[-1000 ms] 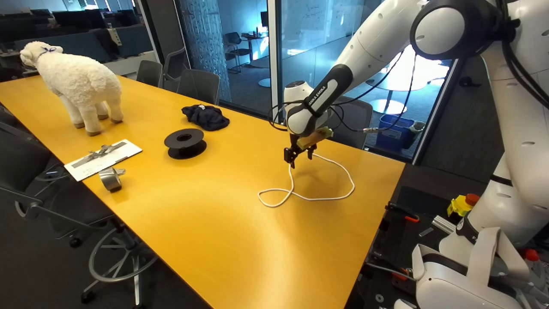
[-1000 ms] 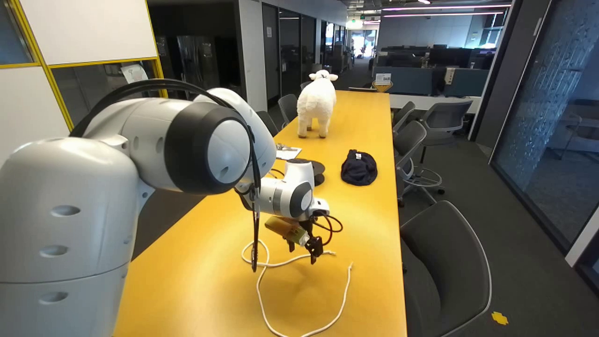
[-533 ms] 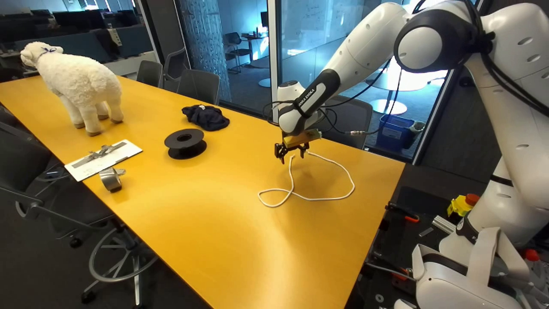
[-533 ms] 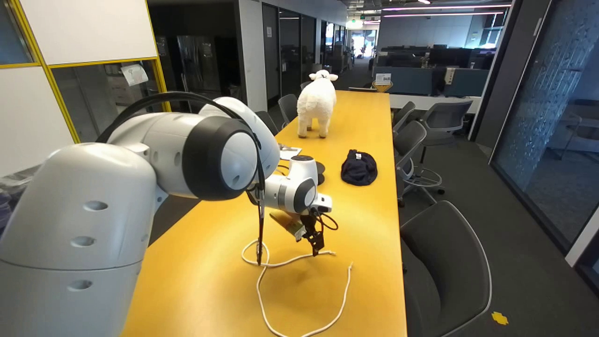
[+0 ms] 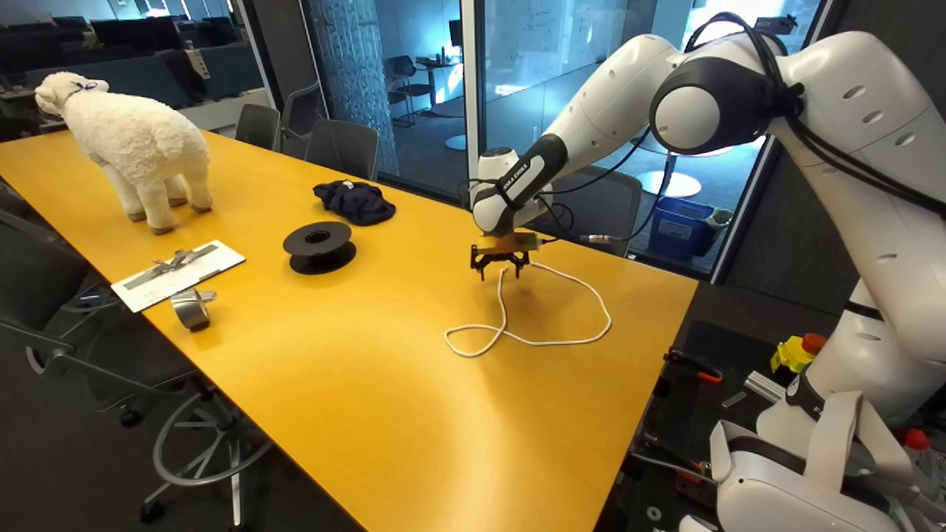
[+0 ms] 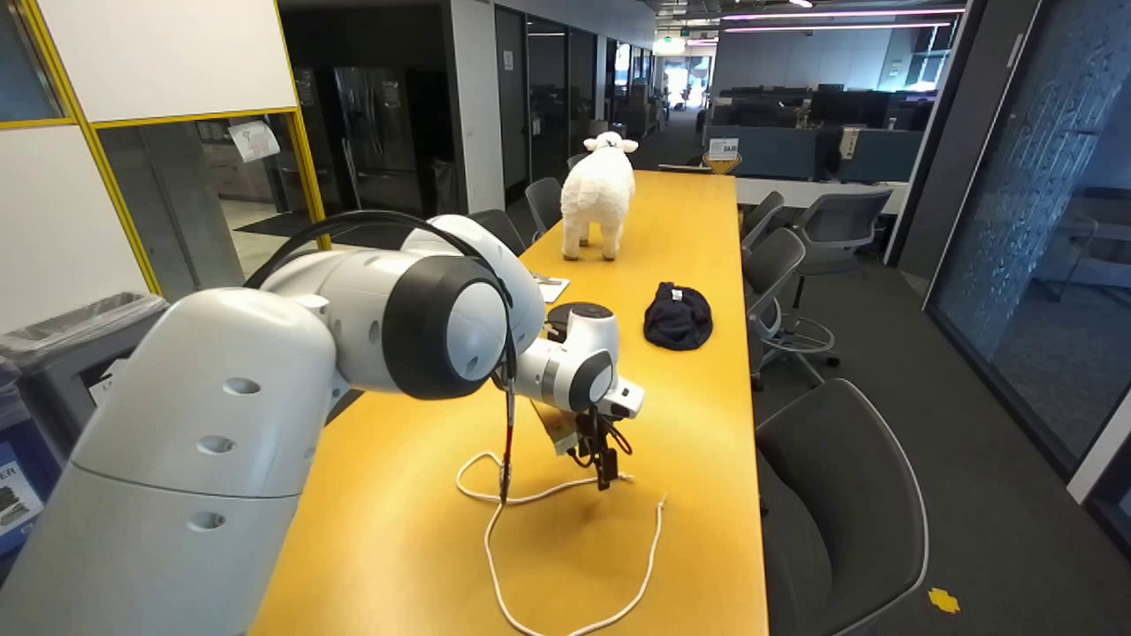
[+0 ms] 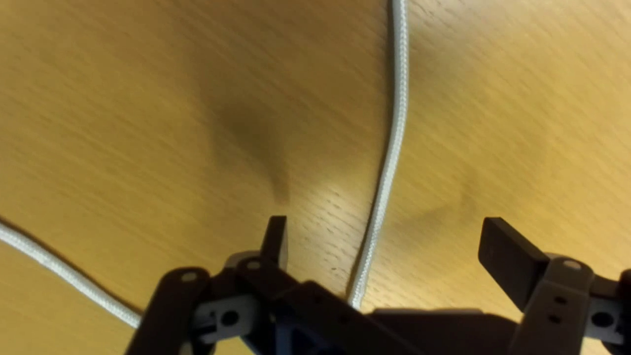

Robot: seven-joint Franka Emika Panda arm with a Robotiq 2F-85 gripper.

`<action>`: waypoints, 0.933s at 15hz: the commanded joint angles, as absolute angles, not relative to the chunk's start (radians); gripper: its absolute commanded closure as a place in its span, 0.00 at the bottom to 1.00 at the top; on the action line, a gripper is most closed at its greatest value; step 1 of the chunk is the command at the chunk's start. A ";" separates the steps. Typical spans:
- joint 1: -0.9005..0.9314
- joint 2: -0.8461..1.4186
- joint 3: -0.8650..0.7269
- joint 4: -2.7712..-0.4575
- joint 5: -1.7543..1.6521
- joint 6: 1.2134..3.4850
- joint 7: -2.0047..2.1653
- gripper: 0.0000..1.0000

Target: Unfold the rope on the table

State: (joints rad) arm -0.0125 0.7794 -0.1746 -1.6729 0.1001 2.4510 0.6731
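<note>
Lying on glossy table: braided white rope, small loop plus wide bend, crossing itself once. Both free ends clear in an exterior view; wide bend runs out of sight at bottom there. Wrist view: strand passing between fingers, spread wide, touching neither; in an exterior view fingers line up, gap hidden. Franka arm: elbow high, forearm slanting down, gripper pointing straight down over rope near one end.

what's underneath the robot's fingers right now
In the wrist view, the rope lies on the table below the gap between the open fingers; what they cover there is hidden.
</note>
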 commanded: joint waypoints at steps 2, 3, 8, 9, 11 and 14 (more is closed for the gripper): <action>-0.017 0.825 -0.186 -1.611 0.150 2.454 0.751 0.00; -0.019 0.829 -0.185 -1.609 0.156 2.454 0.760 0.00; -0.024 0.837 -0.186 -1.608 0.158 2.456 0.794 0.00; -0.024 0.837 -0.187 -1.608 0.156 2.457 0.798 0.00; -0.025 0.837 -0.187 -1.609 0.152 2.455 0.799 0.00; -0.020 0.838 -0.190 -1.611 0.143 2.454 0.797 0.26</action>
State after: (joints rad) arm -0.0269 0.8201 -0.1804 -1.6435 0.1398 2.4535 0.7846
